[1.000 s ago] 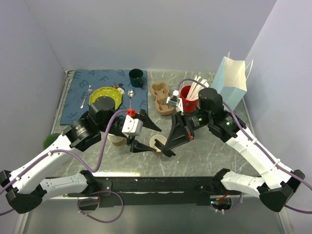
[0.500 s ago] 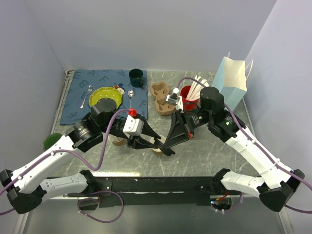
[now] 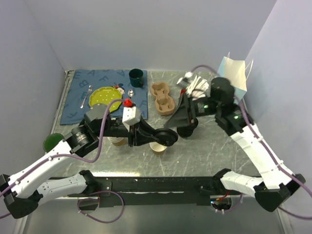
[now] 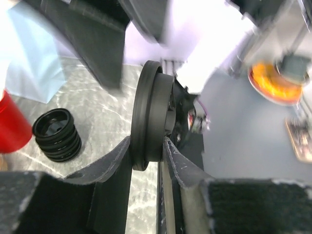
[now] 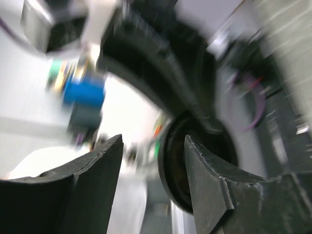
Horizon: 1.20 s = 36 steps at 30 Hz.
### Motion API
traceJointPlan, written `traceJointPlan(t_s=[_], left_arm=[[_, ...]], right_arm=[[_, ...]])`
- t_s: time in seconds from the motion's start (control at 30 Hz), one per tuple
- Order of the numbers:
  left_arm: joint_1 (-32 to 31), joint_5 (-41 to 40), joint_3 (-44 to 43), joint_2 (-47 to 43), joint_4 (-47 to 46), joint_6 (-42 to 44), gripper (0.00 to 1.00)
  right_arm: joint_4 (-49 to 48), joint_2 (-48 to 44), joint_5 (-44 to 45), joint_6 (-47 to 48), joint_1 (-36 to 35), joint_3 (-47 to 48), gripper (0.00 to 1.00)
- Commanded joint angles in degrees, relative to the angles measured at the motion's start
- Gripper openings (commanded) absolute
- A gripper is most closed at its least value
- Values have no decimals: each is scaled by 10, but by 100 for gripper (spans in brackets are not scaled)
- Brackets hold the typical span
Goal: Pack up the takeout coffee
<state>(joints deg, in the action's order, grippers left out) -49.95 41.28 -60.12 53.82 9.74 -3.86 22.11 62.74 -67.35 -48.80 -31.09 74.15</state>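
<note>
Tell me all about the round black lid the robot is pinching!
The black lid is a round, stepped disc that looks like matte plastic, with a raised rim. The left wrist view shows it edge-on, pinched across its thickness between the left gripper's two fingers and held above the table. Nothing else clearly touches it.

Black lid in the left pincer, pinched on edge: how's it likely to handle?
The lid looks like thick plastic, so probably light but stiff. The left pincer grips only its rim, so it may twist or slip. Round: dropped on edge, it could roll.
</note>
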Motion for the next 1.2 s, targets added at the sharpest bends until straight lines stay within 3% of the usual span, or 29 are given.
traceJointPlan(t_s=[0.0, 0.07, 0.13, 0.2, 0.23, 0.27, 0.43, 0.67, 1.17], left_arm=[[-1, -124, 35, -36, -118, -187, 27], [-1, -211, 37, -41, -119, -272, 25], [-1, -279, 31, -37, -109, -329, 16], [-1, -339, 12, -32, -77, -392, 17], [-1, -405, 5, -26, -61, -413, 18], [0, -411, -9, -23, -51, -439, 18], [-1, -514, -34, -5, -9, -453, 13], [-1, -539, -49, -3, 13, -440, 13], [-1, -536, -25, -18, 5, -454, 13]], right_arm=[[152, -31, 168, 35, 68, 92, 62], [262, -31, 342, 70, 70, 153, 61], [297, -48, 385, 51, 71, 145, 58], [289, -73, 415, 21, 67, 107, 55], [263, -83, 421, 8, 65, 91, 54], [249, -91, 427, -6, 60, 64, 53], [210, -79, 508, -43, -32, 52, 52], [288, 18, 622, -35, -99, 168, 49], [272, 103, 614, -31, -107, 245, 44]])
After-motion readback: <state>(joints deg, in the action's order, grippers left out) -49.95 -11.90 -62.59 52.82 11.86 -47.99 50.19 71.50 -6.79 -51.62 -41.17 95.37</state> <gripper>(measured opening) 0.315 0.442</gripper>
